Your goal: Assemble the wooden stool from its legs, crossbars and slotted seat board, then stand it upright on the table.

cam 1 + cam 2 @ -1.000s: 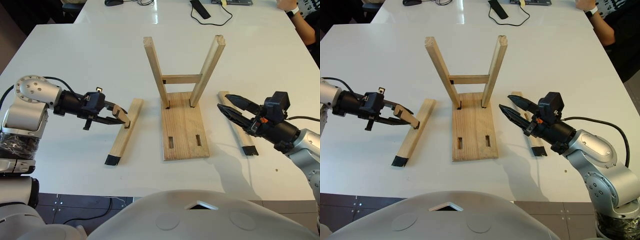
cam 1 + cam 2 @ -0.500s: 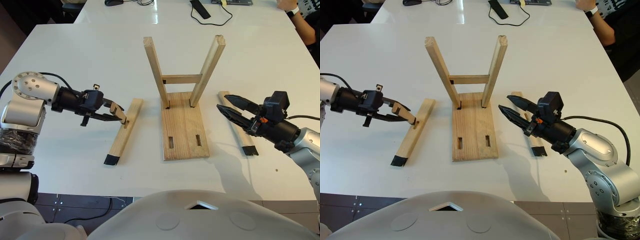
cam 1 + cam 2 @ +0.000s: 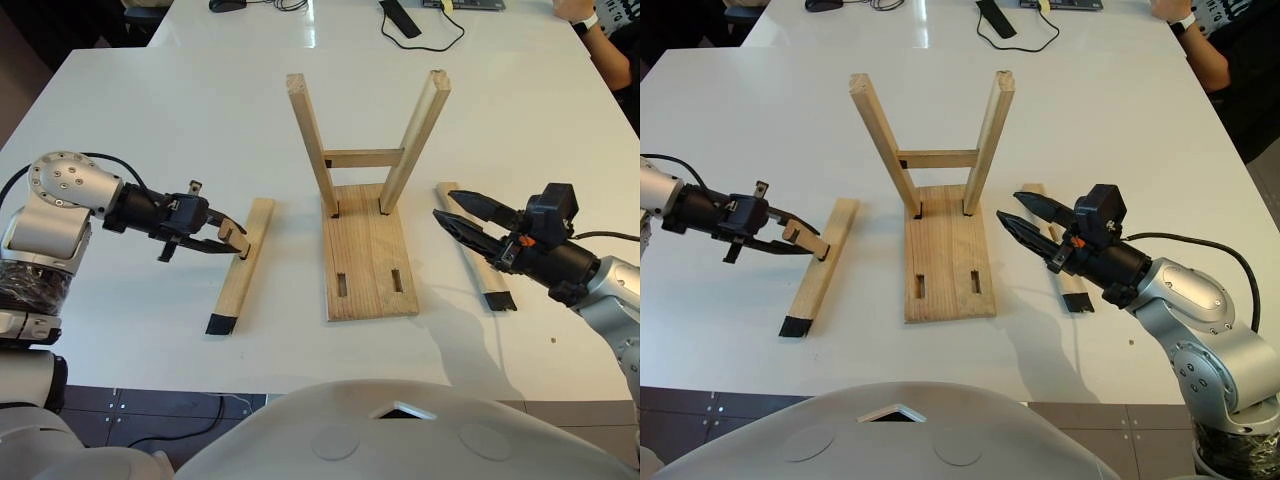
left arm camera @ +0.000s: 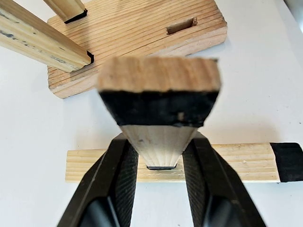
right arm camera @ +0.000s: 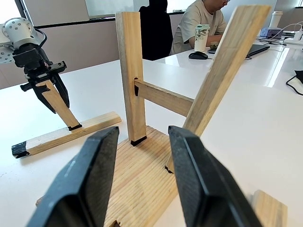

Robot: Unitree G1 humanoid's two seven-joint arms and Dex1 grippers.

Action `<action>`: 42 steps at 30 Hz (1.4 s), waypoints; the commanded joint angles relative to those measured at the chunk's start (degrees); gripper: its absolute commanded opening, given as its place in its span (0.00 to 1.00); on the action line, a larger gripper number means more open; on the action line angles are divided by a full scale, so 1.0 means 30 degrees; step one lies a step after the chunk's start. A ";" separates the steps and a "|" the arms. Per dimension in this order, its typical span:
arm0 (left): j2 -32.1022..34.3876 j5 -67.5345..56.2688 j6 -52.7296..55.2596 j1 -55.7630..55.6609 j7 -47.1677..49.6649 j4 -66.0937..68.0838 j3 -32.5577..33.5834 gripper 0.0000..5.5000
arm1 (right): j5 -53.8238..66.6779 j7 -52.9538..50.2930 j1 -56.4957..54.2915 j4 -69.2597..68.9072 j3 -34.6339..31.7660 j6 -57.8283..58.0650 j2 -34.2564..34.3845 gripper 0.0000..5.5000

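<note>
Wood pieces lie spread out on the white bench [image 3: 150, 120]; the seat board [image 3: 370, 250] is flat in the middle, and two legs [image 3: 310, 140] stand up from its far slots with a crossbar [image 3: 365, 158] joining them; I think the board lies upside down so the legs can be pushed in from above; its two near slots [image 3: 342, 285] are open for the other pair; my left gripper [image 3: 225, 237] is clamped tight on a short crossbar [image 5: 57, 106] with a black end, and holds it tilted with its low end touching a small notch in the left leg [image 3: 235, 285], which lies flat on the bench beside the board; I judge I am fitting the bar into that notch, and lying flat keeps the leg from tipping while I push; my right gripper [image 3: 445, 203] is spread wide with nothing in it, hanging just above the right leg [image 3: 497, 292] on the other side of the board; it looks ready to grab that leg when its turn comes; the bench top is smooth and shiny, so a loose leg could slide when pushed; at the far edge I see a black gadget with a cable [image 3: 400, 18] and a computer mouse [image 3: 228, 5], well apart from my work
</note>
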 commanded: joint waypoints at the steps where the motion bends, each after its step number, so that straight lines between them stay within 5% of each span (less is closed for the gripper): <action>1: 0.0771 -0.0467 0.0910 0.0524 -0.0094 -0.0053 -0.0846 0.23 | -0.0216 -0.0123 -0.0017 -0.0130 0.0147 0.0156 -0.0018 0.35; 16: -0.0065 0.0974 -0.0159 0.4355 0.0405 0.0957 -0.0688 0.23 | -0.0873 0.0299 -0.0402 0.0448 0.0463 0.0130 -0.0316 0.35; 30: -0.3755 0.1185 0.4960 0.1435 0.4669 0.1697 -0.0333 0.23 | -0.1466 0.0593 -0.0951 0.0786 0.0781 0.0175 -0.0520 0.35; 42: -0.3871 0.1839 0.6234 0.1514 0.5537 0.1909 -0.0392 0.23 | -0.2094 0.0803 -0.0856 0.0974 0.0989 0.0077 -0.0523 0.35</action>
